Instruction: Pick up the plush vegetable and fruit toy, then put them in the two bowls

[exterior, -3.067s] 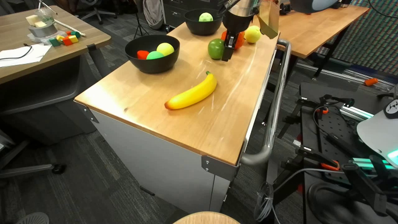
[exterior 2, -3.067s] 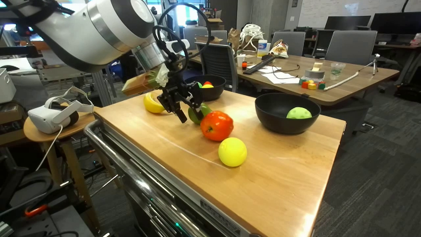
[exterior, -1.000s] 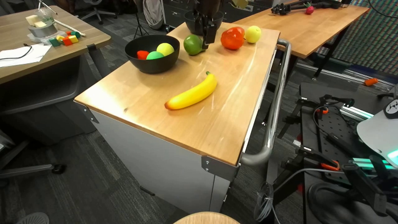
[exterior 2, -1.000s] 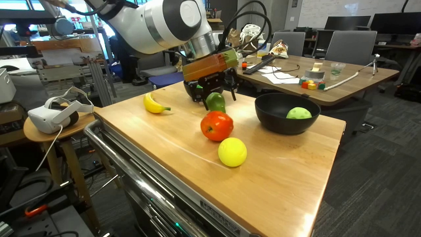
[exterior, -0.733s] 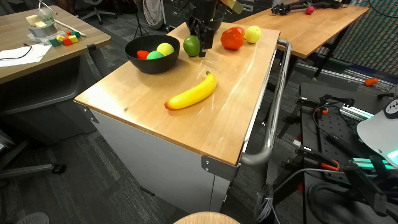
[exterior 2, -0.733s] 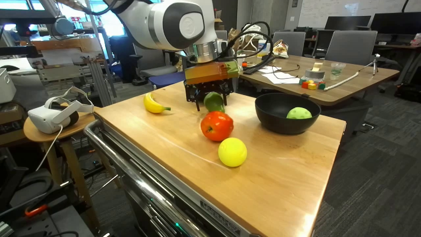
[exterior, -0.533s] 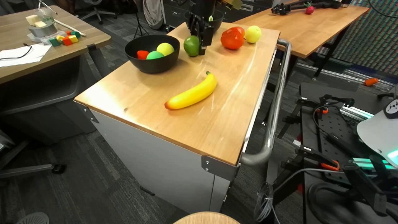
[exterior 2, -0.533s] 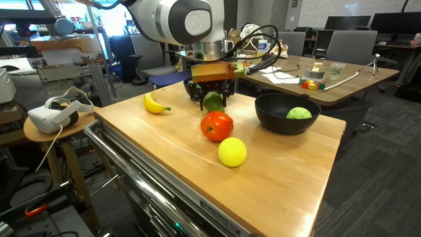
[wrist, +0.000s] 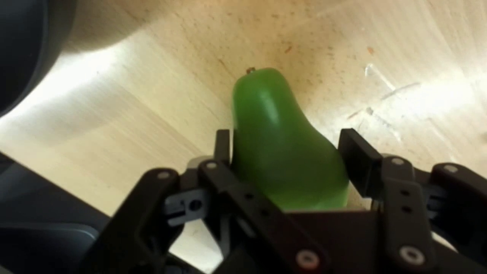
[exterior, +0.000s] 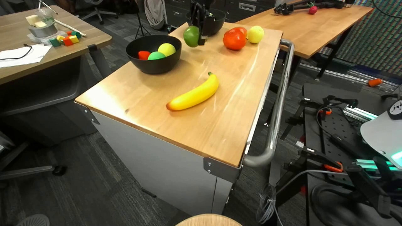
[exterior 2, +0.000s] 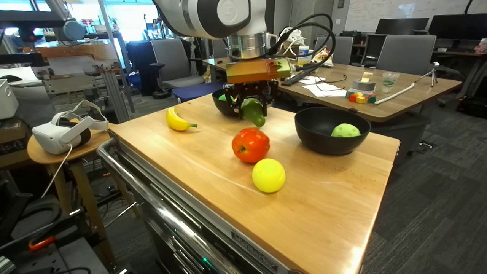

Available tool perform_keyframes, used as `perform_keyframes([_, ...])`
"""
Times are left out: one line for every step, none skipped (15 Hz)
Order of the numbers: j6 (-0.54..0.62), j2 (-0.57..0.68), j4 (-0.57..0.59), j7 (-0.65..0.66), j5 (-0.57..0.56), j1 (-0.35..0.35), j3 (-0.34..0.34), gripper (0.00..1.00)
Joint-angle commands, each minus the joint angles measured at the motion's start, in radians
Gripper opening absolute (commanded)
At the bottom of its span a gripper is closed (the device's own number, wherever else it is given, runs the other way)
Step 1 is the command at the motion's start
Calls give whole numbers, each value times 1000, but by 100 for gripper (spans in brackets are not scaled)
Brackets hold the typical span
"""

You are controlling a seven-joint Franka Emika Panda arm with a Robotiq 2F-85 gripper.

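My gripper (wrist: 284, 148) is shut on the green pear-shaped toy (wrist: 272, 114), with a finger on either side of its wide end. In both exterior views the toy (exterior: 190, 36) (exterior 2: 253, 111) hangs a little above the wooden top, narrow end tilted down. One black bowl (exterior: 154, 66) holds red, green and yellow pieces. Another black bowl (exterior 2: 327, 144) holds a light green ball (exterior 2: 345, 130). A yellow banana (exterior: 194, 94), a red tomato-like toy (exterior 2: 251, 145) and a yellow ball (exterior 2: 269, 176) lie on the top. A bowl (wrist: 23, 49) shows partly in the wrist view.
The gripper hangs between the two bowls, close to the one with several pieces. A metal handle (exterior: 281, 94) runs along the cart's side. A desk (exterior 2: 411, 82) with blocks, tape and papers stands beyond. A dark bin (wrist: 38, 243) lies past the edge in the wrist view.
The gripper moved over the green toy, which shifted towards the bowl with several pieces. It closed on the toy and has lifted it off the top in the last half second.
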Motion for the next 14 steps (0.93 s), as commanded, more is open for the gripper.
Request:
perform_keyframes([70,-140,-22,43,27,67,-12,45])
perform_keyframes([93,-152,-2,67,3,92,-15,45])
perform_keyframes([103,-148,31,82,1,117,-10,45])
perform_keyframes([110,-126,65,106,-15,143,-11,45])
perform_keyframes([105,-94,101,138,-31,167,-13,45])
perform_keyframes([104,-47,138,185,-65,191,-21,45])
perform_keyframes([97,-12,165,223,-86,207,-26,45])
perform_keyframes([95,32,192,268,-125,223,-35,45])
perform_keyframes([84,70,219,300,-151,234,-40,45])
perform_keyframes([72,110,249,329,-172,243,-46,45])
perform_keyframes([50,143,281,339,-176,245,-43,45])
perform_keyframes([33,172,311,347,-178,244,-40,45])
perform_keyframes([7,187,334,348,-175,241,-35,93])
perform_keyframes([-18,195,351,352,-182,243,-37,93])
